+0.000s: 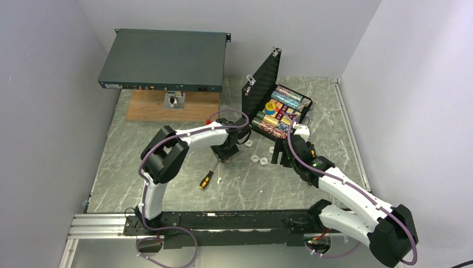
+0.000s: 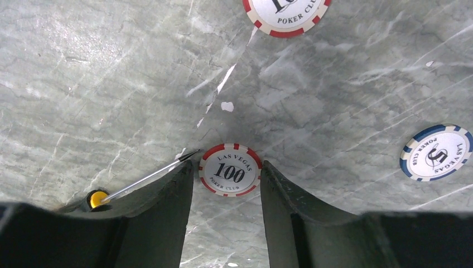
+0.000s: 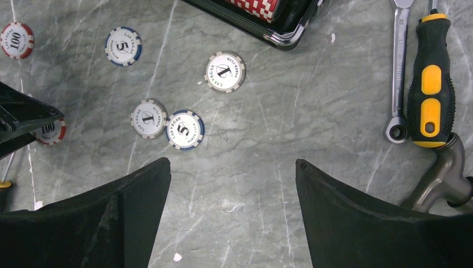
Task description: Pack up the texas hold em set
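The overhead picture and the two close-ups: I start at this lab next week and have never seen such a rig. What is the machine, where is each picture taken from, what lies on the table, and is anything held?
Two white robot arms are bolted at the near edge of the table. The wide picture looks down from above and behind them. Each close-up comes from a wrist camera, with its own dark fingers at the bottom. On the table are an open black case holding chip rows, loose chips, screwdrivers, a wrench and, at the back, a dark-green rack unit. The left end effector has a finger on each side of a red 100 chip lying flat; whether it pinches it I cannot tell. The right end effector is open and holds nothing.
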You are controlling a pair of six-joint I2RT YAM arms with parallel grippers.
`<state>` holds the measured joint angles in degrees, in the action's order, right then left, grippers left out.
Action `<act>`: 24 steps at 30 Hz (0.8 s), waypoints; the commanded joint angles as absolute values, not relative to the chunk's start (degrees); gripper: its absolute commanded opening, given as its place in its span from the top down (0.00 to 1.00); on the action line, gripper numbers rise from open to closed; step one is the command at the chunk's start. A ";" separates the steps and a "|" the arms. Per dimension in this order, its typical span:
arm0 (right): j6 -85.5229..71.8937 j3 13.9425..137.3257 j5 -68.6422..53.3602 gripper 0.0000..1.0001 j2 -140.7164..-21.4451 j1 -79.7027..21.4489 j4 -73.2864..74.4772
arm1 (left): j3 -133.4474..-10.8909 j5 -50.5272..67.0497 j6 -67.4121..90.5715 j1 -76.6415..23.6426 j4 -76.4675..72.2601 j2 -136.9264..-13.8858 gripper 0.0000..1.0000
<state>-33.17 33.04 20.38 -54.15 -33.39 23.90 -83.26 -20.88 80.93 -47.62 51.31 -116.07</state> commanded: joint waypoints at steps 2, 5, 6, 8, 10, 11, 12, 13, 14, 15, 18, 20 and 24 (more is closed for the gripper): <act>-32.59 33.05 19.63 0.16 -53.73 -32.96 21.99 | -80.51 -19.58 82.09 -47.73 52.73 -119.15 0.48; -32.65 32.99 19.31 0.16 -53.86 -32.96 21.80 | -80.38 -19.86 81.89 -47.76 52.65 -118.87 0.50; -32.69 33.09 19.18 0.16 -53.94 -32.93 21.92 | -80.49 -19.93 81.64 -47.73 52.62 -118.95 0.52; -32.74 33.24 18.95 0.16 -53.96 -32.91 22.08 | -80.99 -20.03 80.99 -47.78 52.93 -119.06 0.57; -32.70 33.26 18.78 0.16 -53.80 -32.96 22.01 | -81.56 -19.93 80.26 -47.80 53.15 -118.94 0.59; -32.65 33.16 18.59 0.16 -53.80 -32.91 21.94 | -81.85 -19.75 79.86 -47.79 53.25 -118.81 0.59; -32.68 33.14 18.55 0.16 -53.86 -32.93 21.77 | -81.91 -19.51 79.62 -47.73 53.15 -118.55 0.59; -32.69 33.14 18.35 0.16 -54.04 -32.94 21.76 | -81.79 -18.96 79.36 -47.74 52.91 -118.04 0.59; -32.57 33.18 18.08 0.16 -54.25 -32.94 21.59 | -81.61 -18.51 79.22 -47.70 52.50 -117.49 0.59; -32.34 33.06 17.43 0.16 -54.35 -32.95 21.28 | -81.24 -17.87 79.07 -47.67 52.07 -116.92 0.60; -31.78 32.46 13.47 0.13 -53.82 -32.88 19.29 | -80.54 -15.84 78.69 -47.16 50.82 -114.51 0.60; -32.06 31.15 9.45 0.12 -52.08 -32.79 16.66 | -80.06 -14.44 78.47 -46.84 50.10 -113.12 0.60; -33.27 27.58 -0.39 0.13 -50.19 -32.87 7.48 | -79.67 -11.51 78.09 -46.08 48.86 -110.53 0.61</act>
<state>-32.60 30.15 10.13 -52.31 -33.01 18.24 -80.90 -16.47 78.65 -46.65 49.89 -113.75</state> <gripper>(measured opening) 0.877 0.423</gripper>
